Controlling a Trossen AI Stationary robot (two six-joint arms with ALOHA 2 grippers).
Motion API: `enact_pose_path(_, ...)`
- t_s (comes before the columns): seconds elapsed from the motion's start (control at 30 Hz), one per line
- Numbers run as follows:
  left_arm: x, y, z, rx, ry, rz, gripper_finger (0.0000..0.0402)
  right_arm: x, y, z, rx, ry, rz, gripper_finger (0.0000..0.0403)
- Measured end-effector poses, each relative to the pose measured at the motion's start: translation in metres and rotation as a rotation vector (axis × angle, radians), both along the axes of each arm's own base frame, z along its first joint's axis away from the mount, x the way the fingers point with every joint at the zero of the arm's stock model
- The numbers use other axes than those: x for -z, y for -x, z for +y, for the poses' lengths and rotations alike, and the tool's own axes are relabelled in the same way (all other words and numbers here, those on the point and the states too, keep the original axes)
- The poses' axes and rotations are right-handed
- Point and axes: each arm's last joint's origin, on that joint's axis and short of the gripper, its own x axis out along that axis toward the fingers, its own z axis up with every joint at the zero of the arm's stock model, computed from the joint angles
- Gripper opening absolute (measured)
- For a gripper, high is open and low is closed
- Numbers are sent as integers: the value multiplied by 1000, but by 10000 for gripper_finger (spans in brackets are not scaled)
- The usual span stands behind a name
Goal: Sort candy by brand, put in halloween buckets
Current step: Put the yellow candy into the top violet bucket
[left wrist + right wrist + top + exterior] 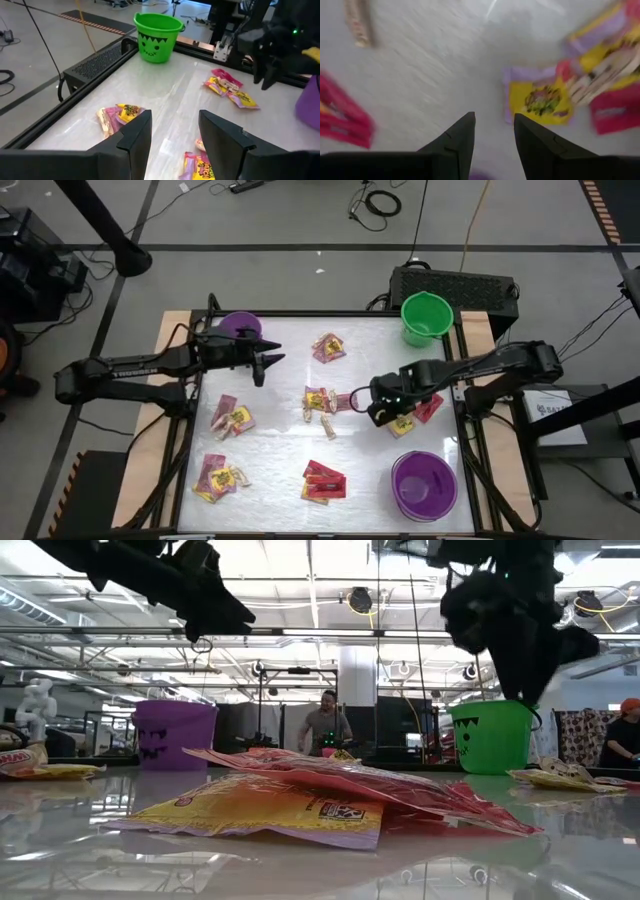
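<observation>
From above, small heaps of candy are seen scattered over the white table (280, 440): yellow packets mixed with pink ones (232, 418), a red pair (324, 480), a mixed cluster (320, 402) (358, 402) just ahead of the right gripper. A purple bucket (240, 328) lies just behind the left gripper (272, 364), a green bucket (426, 318) is set at the far right corner, and a second purple bucket (423, 484) is placed beside the right arm.

At table level, a crinkled yellow packet (260, 810) is overlapped by a glossy red one (370, 788); both buckets there carry dark jack-o'-lantern faces, and a person (327, 726) is seen in the room beyond.

In the left wrist view, the fingers (135, 137) are held apart with nothing gripped between them; a yellow packet on the table shows in the gap and the green bucket (157, 36) is well ahead.

In the right wrist view, the fingers (457, 142) are likewise parted and empty, with a yellow-and-purple packet (540, 102) just beyond one tip and a red packet (340, 117) off to the other side.
</observation>
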Motion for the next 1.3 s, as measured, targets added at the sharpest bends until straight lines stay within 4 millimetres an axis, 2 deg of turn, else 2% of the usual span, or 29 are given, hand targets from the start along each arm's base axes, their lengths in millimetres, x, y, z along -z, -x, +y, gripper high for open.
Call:
enact_pose_path(0.33,0,0,0,-7,-2,-1,170,42,-15,11,-30,32,194,130)
enact_pose_path(0.63,0,0,0,-9,-1,-1,170,67,-21,10,-114,70,288,130)
enact_pose_path(0.9,0,0,0,-10,0,1,170,93,-10,6,-119,-15,279,123)
enact_pose_path(0.97,0,0,0,-11,18,-5,170,93,-7,6,-111,-21,269,104)
enact_pose_path(1.13,-7,6,-2,1,38,-47,170,77,-8,4,-112,28,190,16)
enact_pose_path(1.3,-19,17,-5,-9,-35,-100,170,43,-19,-7,-66,86,36,11)
